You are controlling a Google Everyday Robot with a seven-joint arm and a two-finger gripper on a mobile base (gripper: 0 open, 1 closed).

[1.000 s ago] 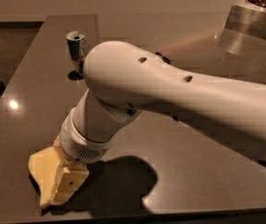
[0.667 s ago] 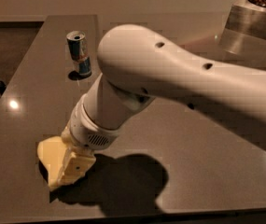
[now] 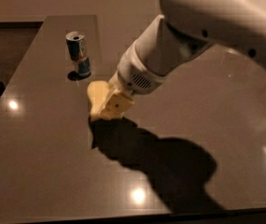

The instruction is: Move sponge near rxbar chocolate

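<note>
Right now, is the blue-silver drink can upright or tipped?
Upright: the can stands on its base. The hand is nearby.

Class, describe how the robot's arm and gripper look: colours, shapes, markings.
The arm is a smooth, rounded white shell with small dark dots and a grille at the wrist. The gripper, near the can, is blocky, cream-yellow, with one dark hole.

The cream-yellow end effector [image 3: 106, 108] is over the glossy grey-brown tabletop [image 3: 44, 162], near a blue-and-silver can [image 3: 78, 55].
</note>
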